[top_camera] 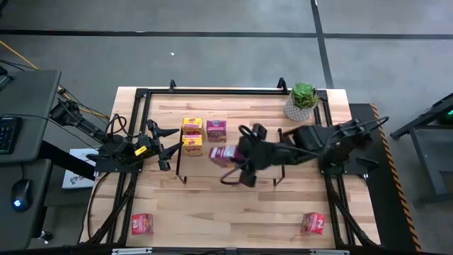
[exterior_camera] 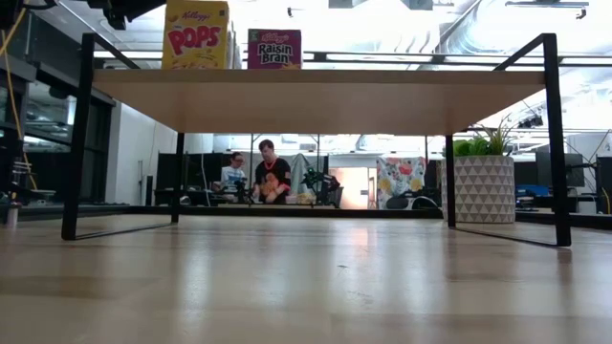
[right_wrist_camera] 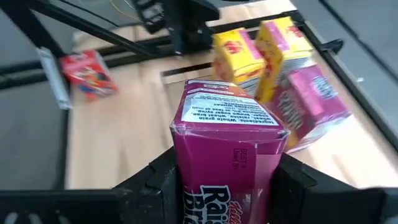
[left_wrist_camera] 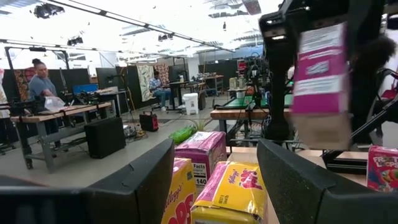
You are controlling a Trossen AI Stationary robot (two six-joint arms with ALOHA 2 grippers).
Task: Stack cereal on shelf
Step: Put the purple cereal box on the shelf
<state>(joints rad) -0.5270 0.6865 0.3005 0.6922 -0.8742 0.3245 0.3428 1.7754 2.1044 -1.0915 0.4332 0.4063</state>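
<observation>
Right wrist view first: we see the right gripper (right_wrist_camera: 227, 180) clamped on a magenta cereal box (right_wrist_camera: 227, 155), held above the shelf (top_camera: 233, 170). Just beyond its fingers, two yellow boxes (top_camera: 192, 136) and another magenta box (top_camera: 216, 130) sit on the shelf top. Farther off, the left gripper (top_camera: 166, 145) waits with jaws apart, facing the yellow boxes.
</observation>
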